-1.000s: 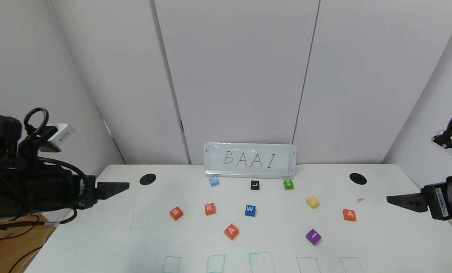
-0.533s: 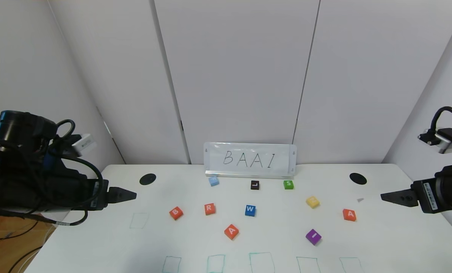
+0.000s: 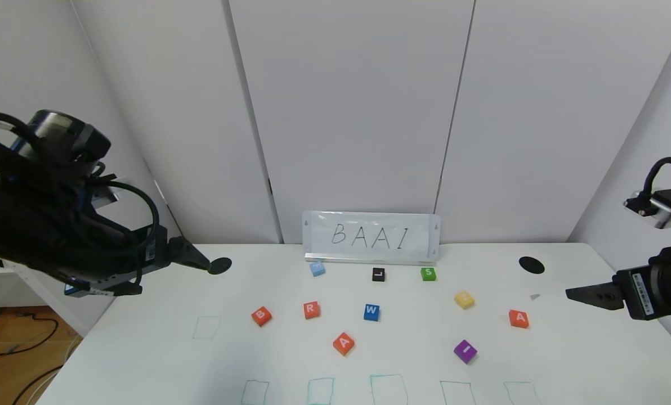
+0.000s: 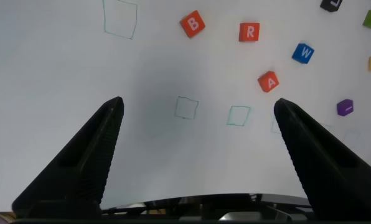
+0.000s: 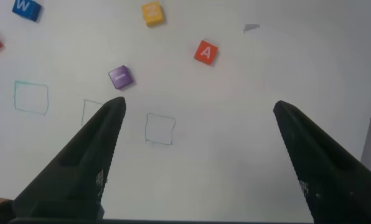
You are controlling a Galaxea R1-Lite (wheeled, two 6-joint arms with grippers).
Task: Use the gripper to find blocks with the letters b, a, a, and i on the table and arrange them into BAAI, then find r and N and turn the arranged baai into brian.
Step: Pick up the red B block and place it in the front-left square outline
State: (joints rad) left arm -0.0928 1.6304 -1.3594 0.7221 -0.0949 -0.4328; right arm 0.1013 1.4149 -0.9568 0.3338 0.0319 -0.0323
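On the white table [image 3: 144, 349] lie the orange-red blocks B [image 3: 261, 315], A [image 3: 343, 343] and a second A [image 3: 519, 319], plus the purple I [image 3: 465, 351]. The orange-red r [image 3: 311, 310] sits just right of the B. I cannot read an N on any block. My left gripper [image 3: 197, 261] hangs open and empty above the table's back left, well clear of the B [image 4: 192, 24]. My right gripper [image 3: 580, 294] is open and empty over the right side, right of the second A [image 5: 205, 52] and the I [image 5: 120, 76].
A blue W [image 3: 371, 312], black L [image 3: 378, 274], green S [image 3: 428, 274], a yellow cube [image 3: 464, 299] and a light blue cube [image 3: 317, 269] also lie about. A BAAI sign [image 3: 371, 237] stands at the back. Two black holes [image 3: 219, 265] flank it. Green rectangles [image 3: 388, 389] line the front edge.
My left arm has turned its gripper nearly in place. The right gripper has crept slightly inward. No block has moved.
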